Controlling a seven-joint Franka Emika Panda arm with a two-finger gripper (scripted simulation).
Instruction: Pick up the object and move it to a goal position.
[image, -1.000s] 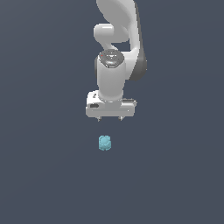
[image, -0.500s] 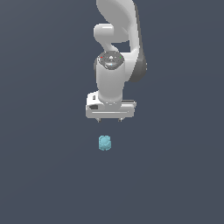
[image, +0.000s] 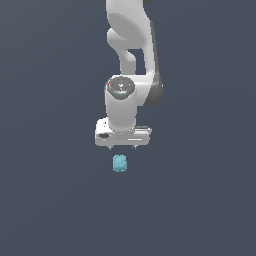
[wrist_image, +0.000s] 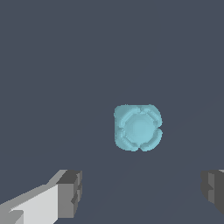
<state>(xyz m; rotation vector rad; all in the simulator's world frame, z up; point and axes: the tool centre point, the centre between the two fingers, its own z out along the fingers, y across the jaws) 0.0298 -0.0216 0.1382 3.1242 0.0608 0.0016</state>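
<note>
The arm (image: 131, 35) is glossy white, built of rounded, tube-like segments with a dark grey band at the joint on the exterior view's right. The wrist is a stout white cylinder capped by a grey disc (image: 120, 86) that carries small red and green marks. Under it sits a flat white rectangular hand block (image: 123, 136) with a dark round spot on its front. The gripper (image: 123, 147) has 2 short fingers (wrist_image: 70, 194), white with dark grey ridged pads
</note>
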